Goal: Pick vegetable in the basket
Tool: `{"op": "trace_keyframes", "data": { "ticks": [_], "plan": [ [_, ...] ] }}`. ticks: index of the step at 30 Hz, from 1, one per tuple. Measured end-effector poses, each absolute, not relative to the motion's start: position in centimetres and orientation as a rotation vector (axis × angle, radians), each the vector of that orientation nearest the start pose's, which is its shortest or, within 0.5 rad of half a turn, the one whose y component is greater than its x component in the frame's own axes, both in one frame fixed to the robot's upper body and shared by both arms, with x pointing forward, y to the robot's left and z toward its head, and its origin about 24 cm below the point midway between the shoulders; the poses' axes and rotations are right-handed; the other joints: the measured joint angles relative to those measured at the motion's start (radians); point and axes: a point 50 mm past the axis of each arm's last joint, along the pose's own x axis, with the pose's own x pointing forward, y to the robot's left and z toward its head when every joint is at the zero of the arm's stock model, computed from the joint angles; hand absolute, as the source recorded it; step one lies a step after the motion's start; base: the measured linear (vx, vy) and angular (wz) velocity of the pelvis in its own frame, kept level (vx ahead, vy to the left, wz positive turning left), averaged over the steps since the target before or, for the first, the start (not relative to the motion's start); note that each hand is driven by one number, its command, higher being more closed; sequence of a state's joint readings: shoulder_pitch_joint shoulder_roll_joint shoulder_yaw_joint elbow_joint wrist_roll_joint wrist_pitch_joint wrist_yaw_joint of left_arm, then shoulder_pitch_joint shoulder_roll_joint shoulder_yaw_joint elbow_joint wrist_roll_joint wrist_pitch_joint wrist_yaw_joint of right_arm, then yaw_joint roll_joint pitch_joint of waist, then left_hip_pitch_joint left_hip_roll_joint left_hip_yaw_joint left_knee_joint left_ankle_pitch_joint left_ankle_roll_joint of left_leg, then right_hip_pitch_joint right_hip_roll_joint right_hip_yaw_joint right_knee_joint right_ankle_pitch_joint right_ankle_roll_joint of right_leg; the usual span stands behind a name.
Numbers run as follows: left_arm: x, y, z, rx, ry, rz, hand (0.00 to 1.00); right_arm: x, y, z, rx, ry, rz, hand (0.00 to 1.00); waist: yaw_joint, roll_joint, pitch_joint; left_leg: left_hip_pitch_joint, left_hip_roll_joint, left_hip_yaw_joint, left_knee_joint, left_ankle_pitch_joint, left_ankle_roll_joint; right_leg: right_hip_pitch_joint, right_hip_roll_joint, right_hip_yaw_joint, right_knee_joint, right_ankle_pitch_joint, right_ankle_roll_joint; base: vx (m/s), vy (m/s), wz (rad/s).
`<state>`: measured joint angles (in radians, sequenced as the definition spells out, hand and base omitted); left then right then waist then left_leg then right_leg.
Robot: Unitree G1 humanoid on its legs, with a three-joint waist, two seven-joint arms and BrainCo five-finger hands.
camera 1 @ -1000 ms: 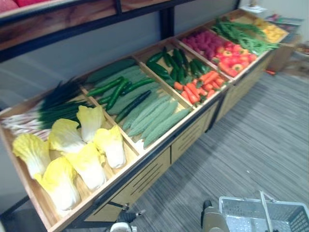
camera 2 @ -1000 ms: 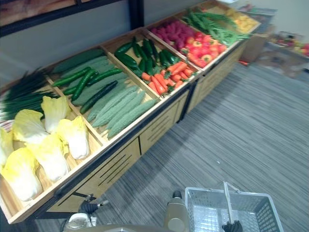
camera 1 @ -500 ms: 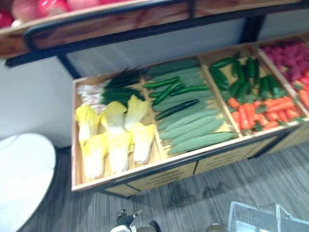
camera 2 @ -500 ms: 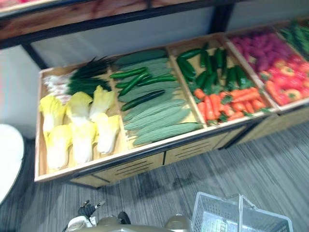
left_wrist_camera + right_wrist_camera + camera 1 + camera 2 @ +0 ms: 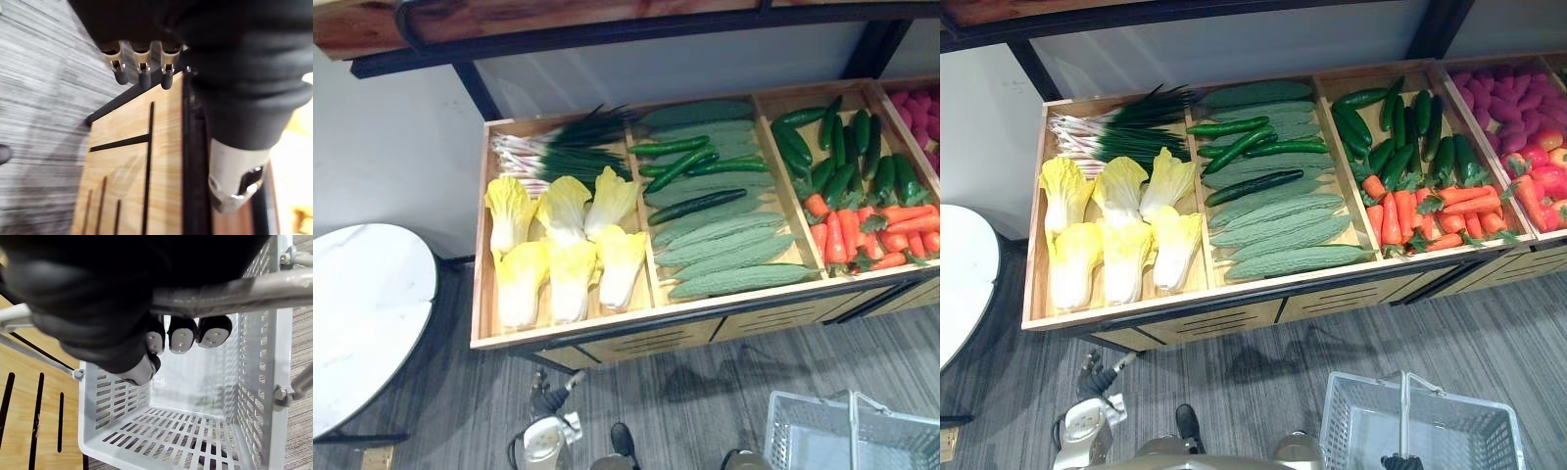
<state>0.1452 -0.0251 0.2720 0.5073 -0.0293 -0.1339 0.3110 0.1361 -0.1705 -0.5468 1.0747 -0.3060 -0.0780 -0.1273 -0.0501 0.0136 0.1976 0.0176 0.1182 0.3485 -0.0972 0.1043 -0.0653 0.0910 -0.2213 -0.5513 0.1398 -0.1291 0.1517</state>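
Across 10 to 3 o'clock in the eye views: long wooden stand [image 5: 607, 328], split into compartments. Bay at 10 o'clock: pale yellow cabbages [image 5: 570, 245] in two rows, green onions [image 5: 558, 152] behind them. Next bay, toward 1 o'clock: slim dark cucumbers [image 5: 671, 147] lying over and among knobbly bitter gourds [image 5: 734, 250]. Toward 3 o'clock: carrots [image 5: 834, 240] at the front edge, darker green vegetables [image 5: 793, 147] behind; farther along, purple tubers [image 5: 1503, 93] and red peppers [image 5: 1547, 176]. All vegetables in the stand, well apart from the basket.

At 5 o'clock, on the floor side of the stand: grey slotted basket [image 5: 1337, 426], handle [image 5: 1402, 411] upright. Right hand [image 5: 182, 335] wrapped round that handle, fingers curled under the bar. Left hand [image 5: 142, 63] holding nothing, fingers straight and loose, close before the stand's slotted front panel; contact not readable.

At 8 o'clock: round white table [image 5: 362, 313].
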Motion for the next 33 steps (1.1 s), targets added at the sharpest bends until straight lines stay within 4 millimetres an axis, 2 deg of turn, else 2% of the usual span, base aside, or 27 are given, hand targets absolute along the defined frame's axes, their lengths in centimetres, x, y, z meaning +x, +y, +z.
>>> {"op": "trace_keyframes", "data": {
  "ticks": [6, 8, 17, 25, 28, 33],
  "plan": [
    [17.1, 23.1, -5.7, 0.001, 0.364, 0.755, 0.0, 5.3, -27.3, -15.0, -0.253, 1.135, -0.499, 1.0, 0.015, 0.0, 0.0, -0.001, 0.001, -0.006, -0.005, 0.002, 0.003, -0.001, 0.002, 0.0, 0.0, -0.001, -0.002, -0.02, 0.005, 0.02],
    [17.5, 23.1, -5.2, 0.003, 0.336, 0.764, 0.0, 5.2, -27.1, -15.0, -0.263, 1.138, -0.483, 1.0, 0.025, 0.0, 0.0, -0.001, 0.002, -0.006, -0.006, 0.003, 0.004, -0.001, 0.003, 0.0, 0.0, -0.001, -0.002, 0.02, -0.007, 0.0],
    [19.3, 22.6, -2.2, 0.041, 0.189, 0.755, 0.0, 6.0, -25.7, -15.3, -0.301, 1.124, -0.388, 1.0, 0.025, -0.008, -0.005, -0.002, 0.012, -0.004, -0.005, 0.004, 0.002, 0.002, 0.017, 0.003, -0.004, -0.004, -0.007, 0.04, -0.02, 0.0],
    [21.5, 22.2, -0.4, 0.112, 0.108, 0.713, 0.0, 6.6, -25.1, -15.4, -0.348, 1.113, -0.319, 1.0, 0.022, -0.018, -0.017, 0.002, 0.023, 0.004, -0.006, 0.006, -0.001, -0.002, 0.028, 0.018, -0.006, -0.006, -0.01, 0.0, -0.012, -0.05],
    [22.0, 22.7, 0.3, 0.164, 0.081, 0.711, 0.0, 7.2, -24.9, -15.3, -0.36, 1.101, -0.293, 1.0, 0.023, -0.024, -0.021, 0.001, 0.031, 0.026, -0.006, 0.006, -0.002, -0.02, 0.035, 0.043, -0.005, -0.002, -0.017, -0.01, -0.004, -0.18],
    [23.3, 22.6, 0.8, 0.16, 0.071, 0.707, 0.0, 7.8, -24.7, -15.3, -0.379, 1.088, -0.27, 1.0, 0.021, -0.029, -0.023, -0.015, 0.036, 0.028, -0.005, 0.008, -0.005, -0.044, 0.039, 0.05, 0.001, -0.002, -0.021, 0.0, -0.005, -0.05]
  ]
}}
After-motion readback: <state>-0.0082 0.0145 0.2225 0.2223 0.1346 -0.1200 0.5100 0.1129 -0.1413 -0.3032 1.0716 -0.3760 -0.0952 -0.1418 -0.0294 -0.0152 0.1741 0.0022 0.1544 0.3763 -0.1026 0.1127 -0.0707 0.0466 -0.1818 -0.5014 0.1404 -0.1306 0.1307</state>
